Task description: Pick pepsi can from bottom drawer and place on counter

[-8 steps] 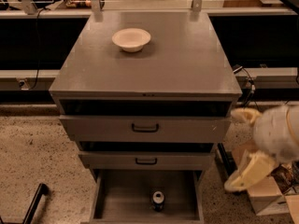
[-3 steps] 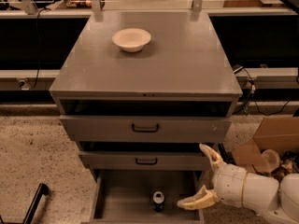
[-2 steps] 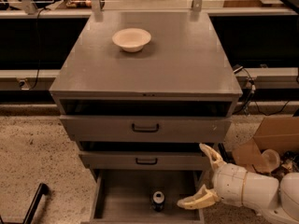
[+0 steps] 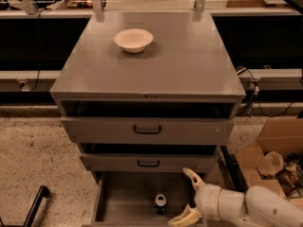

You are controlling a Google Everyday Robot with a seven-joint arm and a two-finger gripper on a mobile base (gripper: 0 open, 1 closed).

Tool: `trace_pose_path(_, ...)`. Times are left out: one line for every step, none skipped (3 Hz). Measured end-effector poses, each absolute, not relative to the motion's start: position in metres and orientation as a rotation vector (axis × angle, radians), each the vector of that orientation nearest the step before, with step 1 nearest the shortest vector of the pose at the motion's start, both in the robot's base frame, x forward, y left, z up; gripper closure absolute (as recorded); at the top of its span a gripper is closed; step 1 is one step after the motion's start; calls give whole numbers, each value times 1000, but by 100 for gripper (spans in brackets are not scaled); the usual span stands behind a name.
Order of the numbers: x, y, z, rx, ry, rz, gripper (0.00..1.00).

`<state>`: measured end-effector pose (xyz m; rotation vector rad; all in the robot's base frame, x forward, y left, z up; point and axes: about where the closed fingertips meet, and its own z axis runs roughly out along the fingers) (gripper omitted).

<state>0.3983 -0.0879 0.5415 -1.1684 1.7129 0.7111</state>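
The pepsi can [image 4: 160, 203] stands upright in the pulled-out bottom drawer [image 4: 123, 197], near its front middle. My gripper [image 4: 188, 196] reaches in from the lower right, its two cream fingers spread open, one up near the drawer above and one low at the drawer's front. It is just right of the can and not touching it. The counter [image 4: 156, 65] is the wide grey top of the cabinet above.
A cream bowl [image 4: 133, 39] sits on the counter at the back left. Two upper drawers with black handles [image 4: 147, 130] are slightly pulled out. An open cardboard box [image 4: 270, 157] with clutter stands on the floor at the right. A black bar [image 4: 35, 205] is at lower left.
The arm swung down from the cabinet's right side to the bottom drawer and has moved left, closer to the can. The can and bowl have not moved.
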Motion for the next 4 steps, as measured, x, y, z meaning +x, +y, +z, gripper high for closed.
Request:
trace_pose_path(390, -81, 462, -1287, 1801, 669, 0)
trace_pose_path(394, -79, 455, -1307, 1810, 651, 0)
trace_pose_path(395, -75, 452, -1317, 1805, 669, 0)
trace_pose_path(416, -78, 421, -1335, 1839, 661, 0)
